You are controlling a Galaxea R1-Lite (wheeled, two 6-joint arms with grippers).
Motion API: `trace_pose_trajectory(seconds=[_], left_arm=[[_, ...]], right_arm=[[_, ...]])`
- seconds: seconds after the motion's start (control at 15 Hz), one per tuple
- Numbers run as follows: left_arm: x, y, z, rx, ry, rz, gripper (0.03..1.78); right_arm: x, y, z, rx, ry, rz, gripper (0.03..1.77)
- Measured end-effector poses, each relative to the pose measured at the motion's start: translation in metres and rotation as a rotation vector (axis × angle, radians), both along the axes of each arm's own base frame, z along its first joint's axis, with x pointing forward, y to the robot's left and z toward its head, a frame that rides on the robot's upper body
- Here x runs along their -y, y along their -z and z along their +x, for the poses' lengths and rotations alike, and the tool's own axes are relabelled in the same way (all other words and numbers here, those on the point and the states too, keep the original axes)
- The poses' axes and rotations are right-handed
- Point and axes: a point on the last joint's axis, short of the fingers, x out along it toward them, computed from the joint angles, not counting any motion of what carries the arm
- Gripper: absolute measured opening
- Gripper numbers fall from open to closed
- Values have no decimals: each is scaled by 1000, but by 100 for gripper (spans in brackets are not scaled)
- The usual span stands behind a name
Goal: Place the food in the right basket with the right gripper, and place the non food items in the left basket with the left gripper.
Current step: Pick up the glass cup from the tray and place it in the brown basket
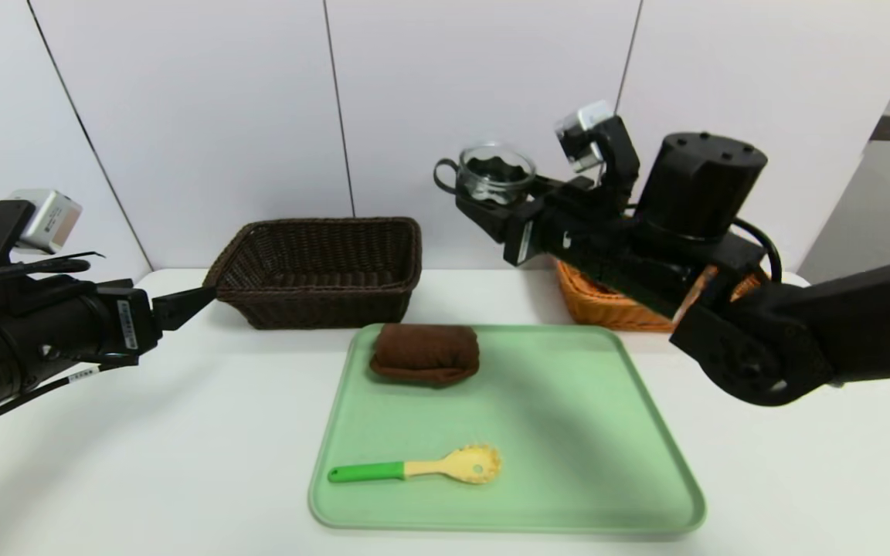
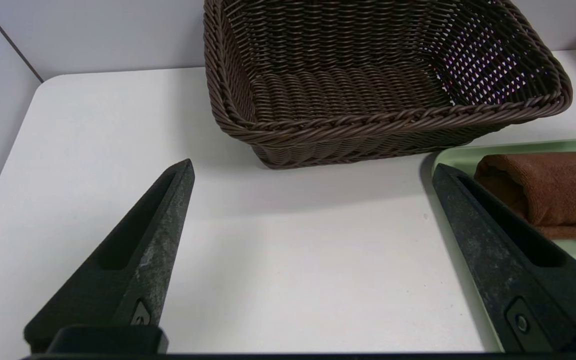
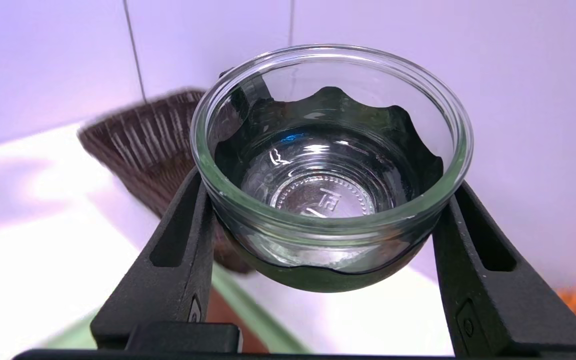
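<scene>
Right hand (image 1: 484,202): raised above the tabletop's (image 1: 182,432) far edge, clamped on a glass cup (image 1: 495,171) with dark sleeve.
Left hand (image 2: 313,170): spread wide, empty, near the left edge.
Baskets: brown basket (image 1: 320,270) and orange basket (image 1: 607,305) at the far edge.
Green tray (image 1: 568,432): brown towel (image 1: 426,353), pasta spoon (image 1: 422,466).

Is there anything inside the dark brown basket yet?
No. The left wrist view looks straight into the dark brown basket and shows only its bare woven bottom and walls.
</scene>
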Motion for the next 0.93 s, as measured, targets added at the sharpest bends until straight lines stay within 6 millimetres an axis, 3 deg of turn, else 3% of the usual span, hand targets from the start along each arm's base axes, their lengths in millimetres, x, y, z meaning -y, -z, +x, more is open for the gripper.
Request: trace_pose_trajectory(seconds=[0.13, 0.27, 0.53, 0.8, 0.93], left_arm=[[0, 0, -1, 3, -1, -3, 169], [0, 1, -3, 0, -1, -4, 169], [0, 3, -7, -7, -1, -5, 169], [0, 3, -8, -5, -2, -8, 169], [0, 3, -9, -4, -2, -8, 169]], right_arm=[[-16, -24, 4, -7, -30, -4, 119], [-38, -31, 9, -30, -67, -20, 119], [-80, -25, 28, -33, -114, -23, 119], [-104, -25, 43, -95, -111, -64, 119], [-114, -14, 51, -162, -92, -112, 119]])
